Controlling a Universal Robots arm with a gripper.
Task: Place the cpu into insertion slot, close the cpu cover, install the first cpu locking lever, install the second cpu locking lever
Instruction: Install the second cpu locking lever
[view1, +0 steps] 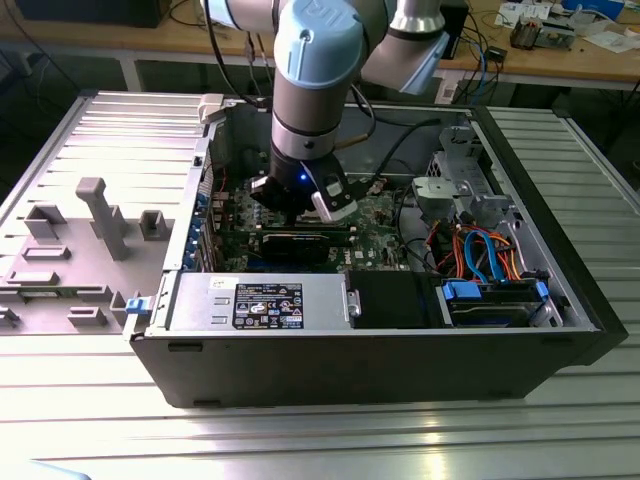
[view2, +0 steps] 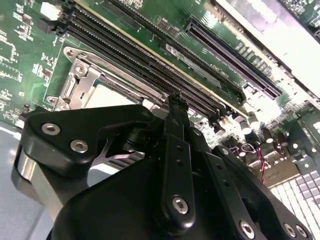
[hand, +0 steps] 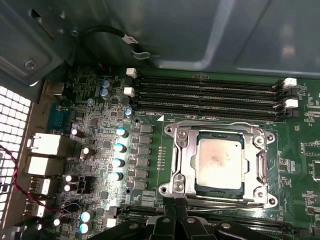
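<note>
Grey ribbed tabletop (view1: 90, 130) carries an open computer case (view1: 380, 350), with cluttered wooden benches behind. Your arm reaches down into it, so the pincer (hand: 176, 206) hangs just beside the socket (hand: 175, 165) on the green board. Its fingers look pressed together, holding nothing. The chip (hand: 220, 161) already lies flat in the socket, with the metal cover (hand: 262, 162) framing it.
</note>
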